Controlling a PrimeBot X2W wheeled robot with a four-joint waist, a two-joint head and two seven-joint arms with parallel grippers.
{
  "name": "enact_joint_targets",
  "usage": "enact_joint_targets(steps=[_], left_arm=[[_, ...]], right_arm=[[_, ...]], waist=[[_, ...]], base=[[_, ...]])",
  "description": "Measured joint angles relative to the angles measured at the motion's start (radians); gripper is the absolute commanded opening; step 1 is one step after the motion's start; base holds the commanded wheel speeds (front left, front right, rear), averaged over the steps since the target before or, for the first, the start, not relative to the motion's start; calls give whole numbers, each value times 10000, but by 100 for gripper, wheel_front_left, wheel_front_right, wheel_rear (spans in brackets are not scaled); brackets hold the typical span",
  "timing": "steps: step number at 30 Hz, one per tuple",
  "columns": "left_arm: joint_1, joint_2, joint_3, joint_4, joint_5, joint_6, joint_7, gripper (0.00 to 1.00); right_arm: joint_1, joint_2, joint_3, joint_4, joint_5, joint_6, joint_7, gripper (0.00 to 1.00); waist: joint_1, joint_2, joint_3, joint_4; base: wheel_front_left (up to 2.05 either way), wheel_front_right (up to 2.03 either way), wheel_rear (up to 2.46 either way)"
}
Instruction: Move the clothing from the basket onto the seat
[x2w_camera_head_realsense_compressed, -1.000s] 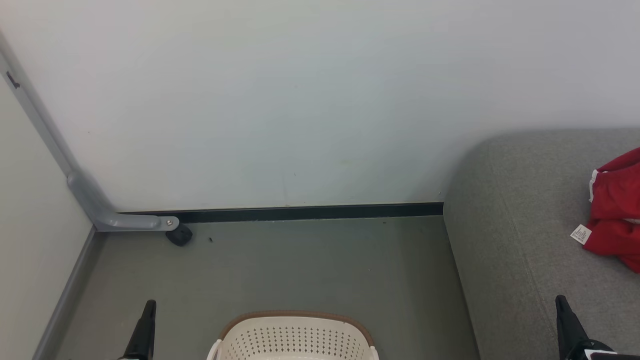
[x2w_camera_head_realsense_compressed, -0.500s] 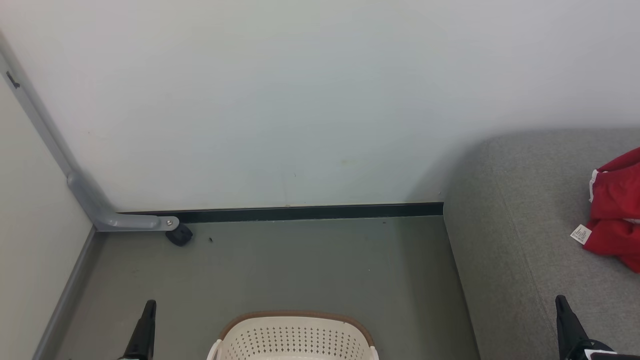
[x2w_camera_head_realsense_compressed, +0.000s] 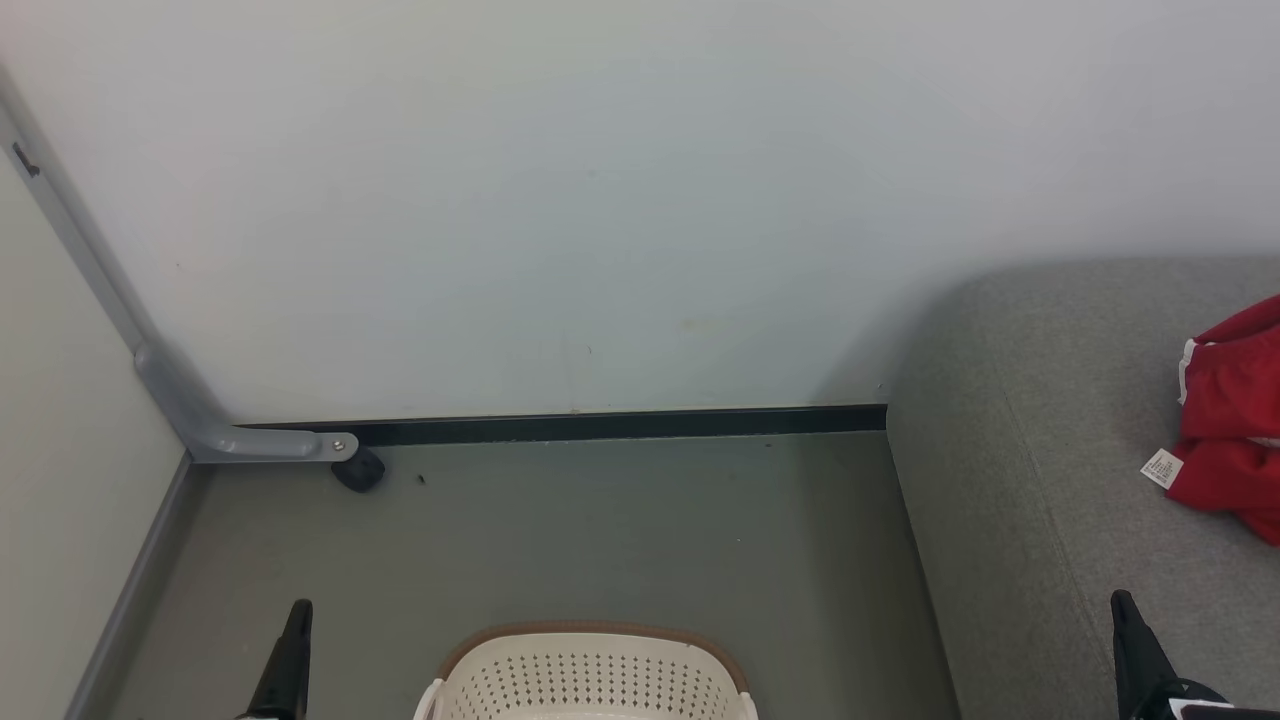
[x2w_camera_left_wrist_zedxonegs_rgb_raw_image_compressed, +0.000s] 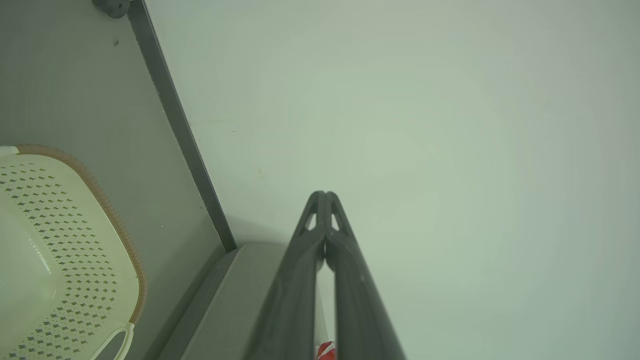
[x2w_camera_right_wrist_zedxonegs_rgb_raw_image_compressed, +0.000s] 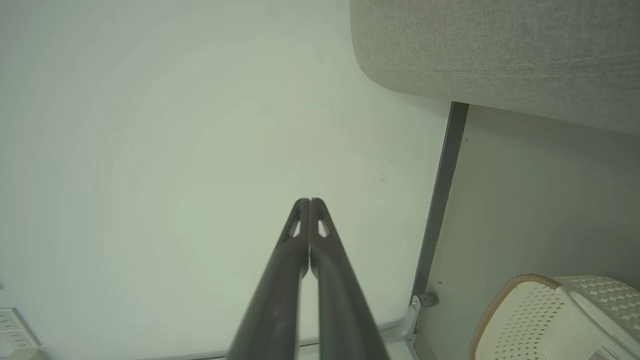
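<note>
This looks like a plain test room staged as a corner of a home. A bare white wall (x2w_camera_head_realsense_compressed: 600, 200), dark skirting (x2w_camera_head_realsense_compressed: 620, 424) and a smooth grey-green floor (x2w_camera_head_realsense_compressed: 600, 530) meet a grey metal frame (x2w_camera_head_realsense_compressed: 250, 442) on a black castor (x2w_camera_head_realsense_compressed: 358, 470). A grey upholstered seat (x2w_camera_head_realsense_compressed: 1050, 420) bearing red clothing (x2w_camera_head_realsense_compressed: 1230, 420) and a cream laundry basket (x2w_camera_head_realsense_compressed: 590, 680) add the domestic touch.

left hand (x2w_camera_left_wrist_zedxonegs_rgb_raw_image_compressed: 324, 194) with two long dark grey tapered fingers (x2w_camera_left_wrist_zedxonegs_rgb_raw_image_compressed: 295, 290), right hand (x2w_camera_right_wrist_zedxonegs_rgb_raw_image_compressed: 309, 201) alike, triangular cutouts near tips
</note>
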Motion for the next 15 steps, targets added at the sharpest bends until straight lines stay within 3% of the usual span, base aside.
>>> enact_joint_targets(steps=[15], left_arm=[[0, 0, 0, 0, 0, 0, 0, 0]], right_arm=[[0, 0, 0, 0, 0, 0, 0, 0]], waist=[[0, 0, 1, 1]], base=[[0, 0, 0]])
